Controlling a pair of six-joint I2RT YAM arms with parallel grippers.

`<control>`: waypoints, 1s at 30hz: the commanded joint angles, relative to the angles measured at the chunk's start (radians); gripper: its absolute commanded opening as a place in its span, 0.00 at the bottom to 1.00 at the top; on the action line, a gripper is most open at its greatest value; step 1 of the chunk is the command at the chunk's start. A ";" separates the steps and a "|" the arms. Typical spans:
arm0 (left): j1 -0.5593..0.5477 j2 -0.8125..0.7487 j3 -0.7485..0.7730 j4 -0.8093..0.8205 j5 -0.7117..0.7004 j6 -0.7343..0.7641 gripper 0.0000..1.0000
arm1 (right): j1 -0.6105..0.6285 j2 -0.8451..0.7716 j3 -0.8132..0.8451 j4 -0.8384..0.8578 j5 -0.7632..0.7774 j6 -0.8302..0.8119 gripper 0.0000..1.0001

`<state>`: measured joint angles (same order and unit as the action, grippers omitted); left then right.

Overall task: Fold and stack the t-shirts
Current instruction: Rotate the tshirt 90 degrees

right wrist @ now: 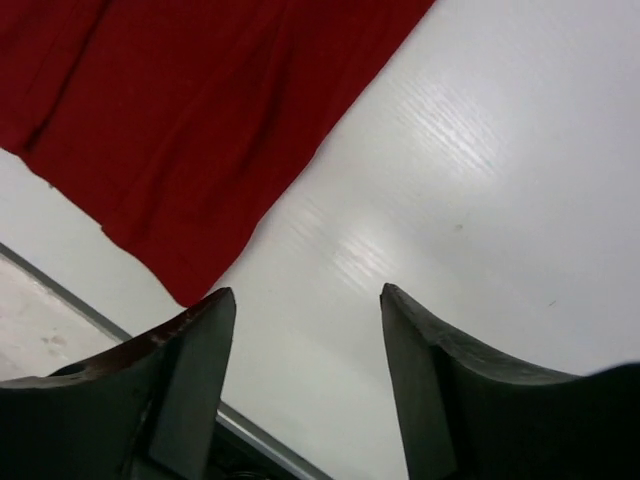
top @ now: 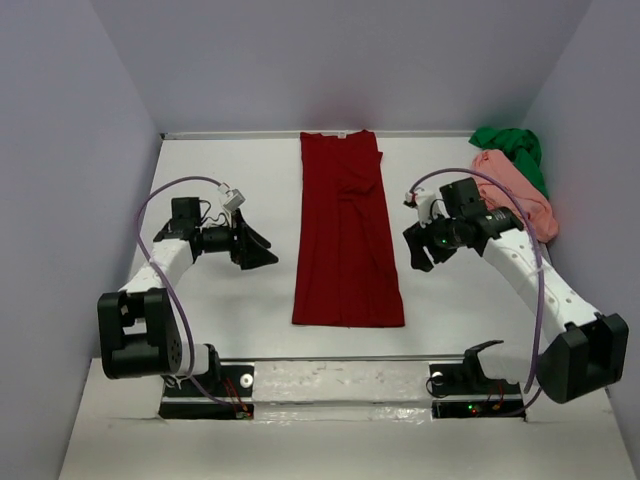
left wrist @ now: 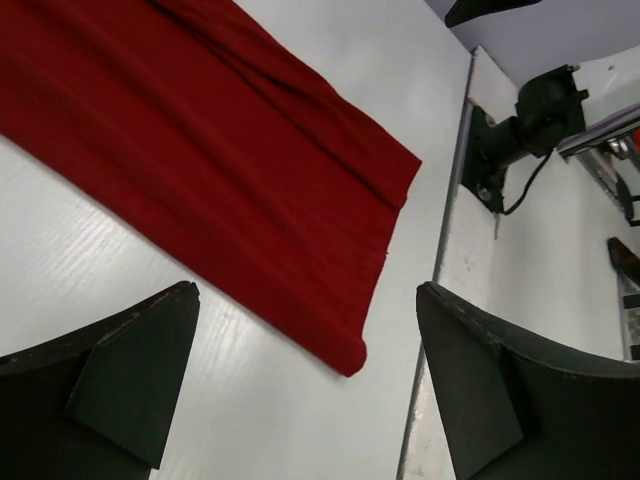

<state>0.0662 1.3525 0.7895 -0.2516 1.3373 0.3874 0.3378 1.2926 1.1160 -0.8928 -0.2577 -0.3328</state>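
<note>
The dark red t-shirt (top: 346, 230) lies flat in the middle of the table, folded lengthwise into a long strip; its near end also shows in the left wrist view (left wrist: 250, 170) and the right wrist view (right wrist: 190, 120). A salmon pink t-shirt (top: 515, 190) and a bright green t-shirt (top: 515, 150) lie crumpled together at the far right. My left gripper (top: 262, 245) hovers left of the strip, jaws wide open and empty (left wrist: 305, 300). Right of the strip, my right gripper (top: 418, 250) is open too, with only bare table between its fingers (right wrist: 308, 300).
Purple-grey walls (top: 80, 150) close in the table on three sides. A metal rail (top: 340, 375) with the arm bases runs along the near edge. Bare white table (top: 220, 180) lies on both sides of the red strip.
</note>
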 commanded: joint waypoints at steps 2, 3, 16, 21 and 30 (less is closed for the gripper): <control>-0.054 -0.027 -0.016 0.095 0.074 -0.088 0.99 | -0.095 -0.099 -0.039 0.066 -0.162 0.107 0.68; -0.060 -0.036 -0.019 0.095 0.031 -0.081 0.99 | -0.095 -0.099 -0.039 0.057 -0.173 0.107 0.68; -0.152 0.031 0.175 -0.187 -0.305 0.294 0.99 | -0.086 0.289 0.085 -0.066 -0.290 0.032 0.00; -0.166 0.164 0.253 -0.266 -0.211 0.395 0.99 | -0.059 0.344 0.137 -0.086 -0.305 0.005 0.00; -0.206 0.542 0.597 -0.486 -0.266 0.519 0.33 | 0.036 0.410 0.117 -0.066 -0.235 -0.026 0.00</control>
<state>-0.1169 1.8370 1.2751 -0.6182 1.0809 0.8291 0.3077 1.6695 1.2167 -0.9569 -0.5266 -0.3271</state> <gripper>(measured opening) 0.379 0.011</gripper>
